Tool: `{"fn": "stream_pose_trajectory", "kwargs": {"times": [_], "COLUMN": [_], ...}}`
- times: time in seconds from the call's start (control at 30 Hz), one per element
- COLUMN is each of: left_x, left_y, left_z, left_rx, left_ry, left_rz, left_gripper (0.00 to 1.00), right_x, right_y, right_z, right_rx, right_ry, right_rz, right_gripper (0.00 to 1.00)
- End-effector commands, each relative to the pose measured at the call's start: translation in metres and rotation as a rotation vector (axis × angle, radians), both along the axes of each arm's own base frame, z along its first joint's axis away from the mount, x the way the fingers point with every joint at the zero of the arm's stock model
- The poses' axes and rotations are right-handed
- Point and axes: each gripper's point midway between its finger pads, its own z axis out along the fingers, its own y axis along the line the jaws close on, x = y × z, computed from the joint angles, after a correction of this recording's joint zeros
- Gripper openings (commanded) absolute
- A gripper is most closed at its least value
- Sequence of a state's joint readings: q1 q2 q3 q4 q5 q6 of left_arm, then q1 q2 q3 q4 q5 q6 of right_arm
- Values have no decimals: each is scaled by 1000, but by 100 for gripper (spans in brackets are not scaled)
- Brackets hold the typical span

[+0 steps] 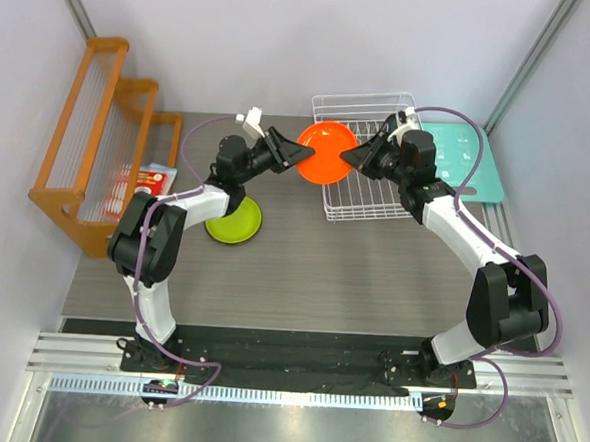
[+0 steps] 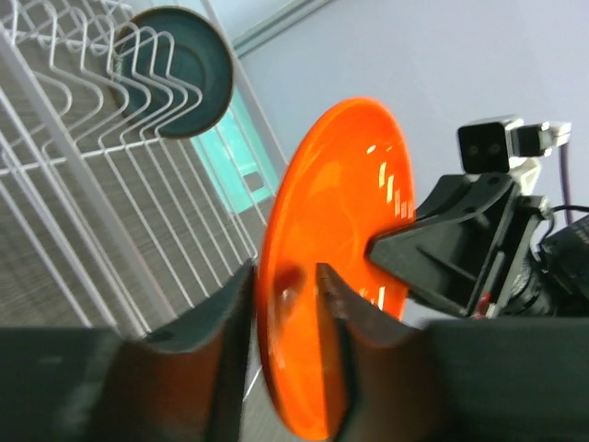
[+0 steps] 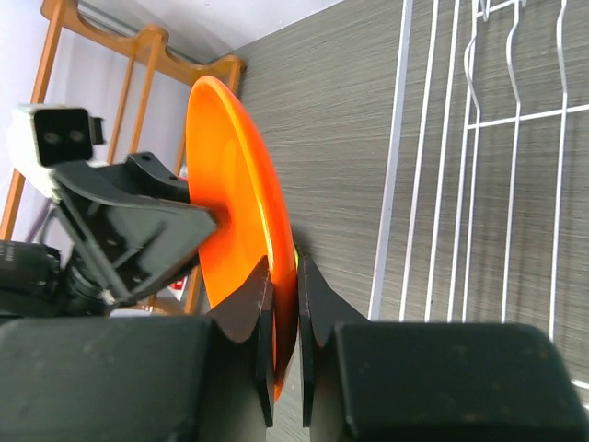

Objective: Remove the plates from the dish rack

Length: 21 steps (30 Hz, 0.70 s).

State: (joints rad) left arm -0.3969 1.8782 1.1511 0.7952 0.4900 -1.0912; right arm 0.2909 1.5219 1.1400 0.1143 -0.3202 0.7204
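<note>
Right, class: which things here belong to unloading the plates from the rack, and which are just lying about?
Job: orange-red plate, lime-green plate, dark teal plate, white wire rack.
Lying about: orange wooden rack, teal board, red packet.

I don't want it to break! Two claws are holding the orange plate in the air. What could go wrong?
The orange plate hangs between the left claw and the right claw, each on just its thin rim. I can't tell whether the left claw pinches firmly; if the right one lets go too soon, the plate could drop onto the dish rack or table. If both pull different ways, it could twist loose.
</note>
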Motion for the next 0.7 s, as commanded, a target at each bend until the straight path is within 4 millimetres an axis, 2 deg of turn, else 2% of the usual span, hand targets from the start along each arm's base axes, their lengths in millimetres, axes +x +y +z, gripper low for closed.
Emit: {"fn": "stream_pose_trajectory", "kwargs": {"times": [0.0, 0.07, 0.1, 0.27, 0.33, 0.43, 0.47, 0.53, 0.57, 0.6, 0.67], "left_x": [-9, -10, -9, -10, -7, -6, -6, -4, -3, -4, -4], "left_y": [3, 5, 6, 8, 12, 20, 25, 36, 47, 53, 73], "left_z": [20, 14, 13, 6, 1, -8, -13, -19, -31, -28, -38], "left_rx": [-10, 14, 20, 49, 73, 136, 171, 237, 285, 306, 354], "left_ry": [-73, -62, -59, -45, -36, -17, 8, -7, 29, 21, 41], "left_rz": [5, 11, 17, 30, 56, 96, 122, 163, 204, 225, 268], "left_gripper": [9, 0, 0, 0, 0, 0, 0, 0, 0, 0, 0], "right_x": [-2, -1, -1, 3, 6, 13, 16, 19, 20, 21, 22], "right_y": [5, 6, 7, 2, -2, -20, -31, -44, -51, -57, -64], "right_z": [50, 49, 49, 51, 52, 51, 43, 48, 42, 44, 44], "right_rx": [84, 86, 86, 58, 27, -49, -94, -156, -185, -197, -225], "right_ry": [-133, -130, -131, -139, -147, -150, -128, -150, -130, -132, -134], "right_rz": [20, 27, 30, 9, -5, -67, -113, -154, -178, -191, -203], "right_gripper": [1, 1, 1, 18, 38, 62, 64, 65, 68, 69, 69]}}
